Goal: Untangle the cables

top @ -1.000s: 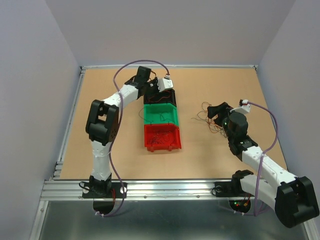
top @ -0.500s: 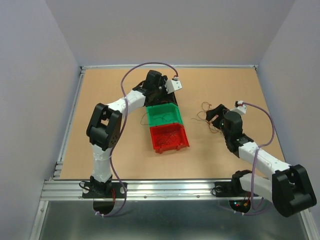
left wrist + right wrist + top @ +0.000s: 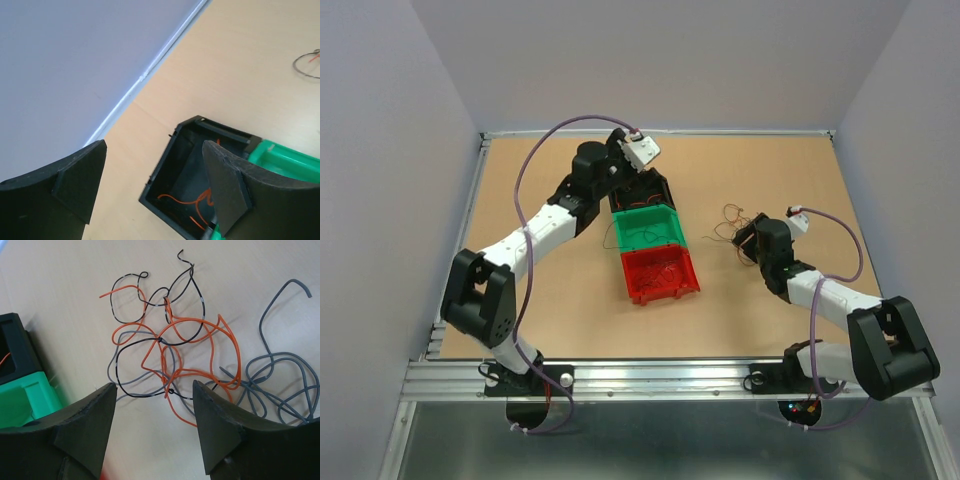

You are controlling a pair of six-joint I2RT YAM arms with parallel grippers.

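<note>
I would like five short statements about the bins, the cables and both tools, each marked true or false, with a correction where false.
1. The black bin, green bin and red bin stand in one row, the red one nearest the arm bases. True.
2. An orange wire lies inside the black bin. True.
3. The left tool grips that wire. False: its fingers stand apart, empty, above the black bin.
4. The clump of cables under the right tool lies in the green bin. False: it lies on the table.
5. The right tool is shut on a cable. False: it is open above the clump.
</note>
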